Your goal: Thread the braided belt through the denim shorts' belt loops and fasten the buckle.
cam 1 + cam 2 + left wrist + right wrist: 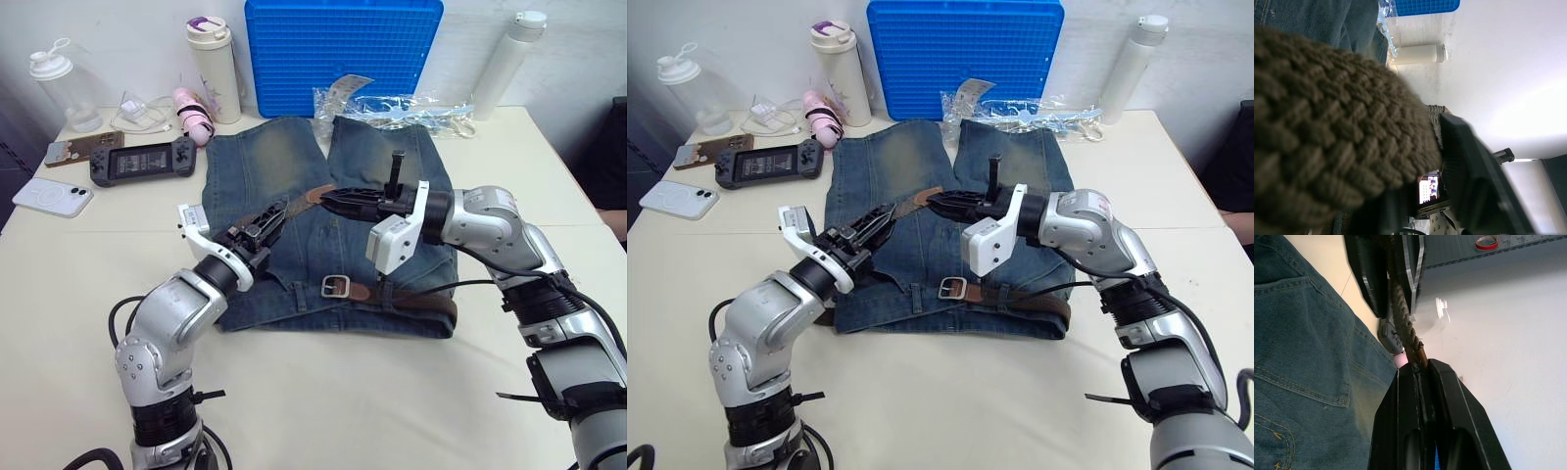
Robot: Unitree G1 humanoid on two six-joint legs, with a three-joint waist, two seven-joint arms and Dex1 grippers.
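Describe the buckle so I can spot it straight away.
Find the denim shorts spread in the middle of the table, then the waistband edge nearest the robot. The buckle lies there: a small silver rectangular frame on the braided belt, the sole shiny metal piece on the blue cloth.

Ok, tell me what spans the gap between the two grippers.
A short stretch of the braided belt bridges left gripper and right gripper, above the denim shorts; both eye views show it.
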